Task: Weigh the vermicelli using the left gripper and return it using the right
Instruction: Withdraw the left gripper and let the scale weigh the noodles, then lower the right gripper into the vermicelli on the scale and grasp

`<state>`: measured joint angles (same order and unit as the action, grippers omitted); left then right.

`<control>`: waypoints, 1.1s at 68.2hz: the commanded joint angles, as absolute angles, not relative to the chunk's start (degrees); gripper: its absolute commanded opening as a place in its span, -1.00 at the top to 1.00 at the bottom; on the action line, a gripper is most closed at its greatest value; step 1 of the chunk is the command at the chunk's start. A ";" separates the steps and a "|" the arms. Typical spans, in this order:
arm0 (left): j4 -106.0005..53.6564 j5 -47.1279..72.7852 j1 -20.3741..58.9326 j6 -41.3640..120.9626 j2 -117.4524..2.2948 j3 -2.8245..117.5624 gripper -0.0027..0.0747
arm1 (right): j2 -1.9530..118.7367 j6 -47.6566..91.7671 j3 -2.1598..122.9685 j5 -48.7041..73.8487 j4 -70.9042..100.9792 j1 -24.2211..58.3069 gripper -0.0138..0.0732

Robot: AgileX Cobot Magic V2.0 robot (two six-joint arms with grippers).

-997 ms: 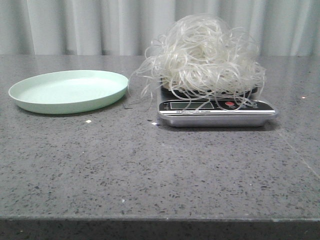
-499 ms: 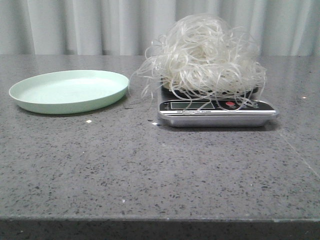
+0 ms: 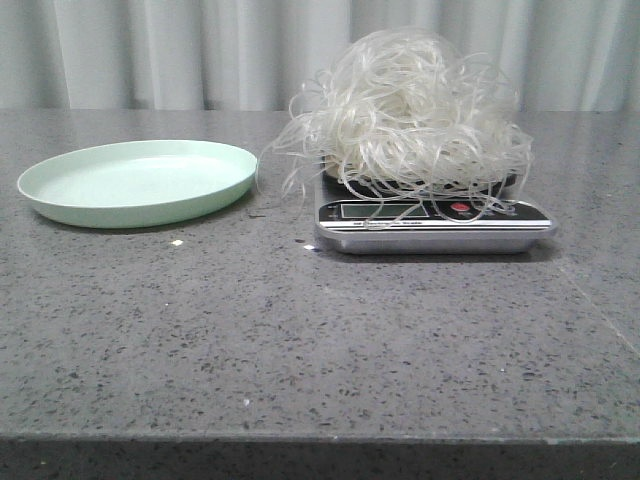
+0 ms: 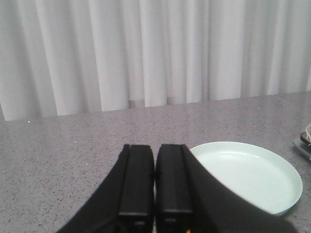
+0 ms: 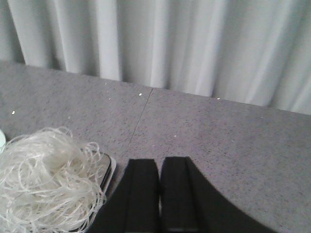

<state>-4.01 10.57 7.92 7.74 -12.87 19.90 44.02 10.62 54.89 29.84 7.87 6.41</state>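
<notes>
Both your left gripper [image 4: 154,194] and right gripper [image 5: 160,199] are pressed together, so open before grabbing the vermicelli [image 3: 410,110], or strands may spill off the scale [image 3: 435,225].

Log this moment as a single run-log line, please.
vermicelli: on scale | plate: bare | left end effector: shut, holding nothing | right end effector: shut, holding nothing

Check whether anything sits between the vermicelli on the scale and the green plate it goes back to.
Nothing visible does. The vermicelli heaps on the scale; the plate lies empty to its left, with only bare table between them.
</notes>
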 commanded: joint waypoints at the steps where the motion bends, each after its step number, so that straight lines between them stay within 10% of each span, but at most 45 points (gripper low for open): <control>1: -4.62 5.70 7.71 7.21 -13.31 21.54 0.58 | 49.37 14.00 62.00 29.97 7.79 9.77 -0.04; 13: -4.62 5.70 7.71 7.21 -13.31 21.54 0.58 | 58.57 14.00 71.30 36.01 9.60 14.94 -0.42; 75: -4.62 6.30 7.71 7.21 -13.31 21.54 0.58 | 97.68 21.36 93.74 58.56 20.43 20.39 -0.73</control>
<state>-4.01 10.44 7.92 7.65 -12.87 19.90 98.35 20.50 91.67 57.47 20.21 20.29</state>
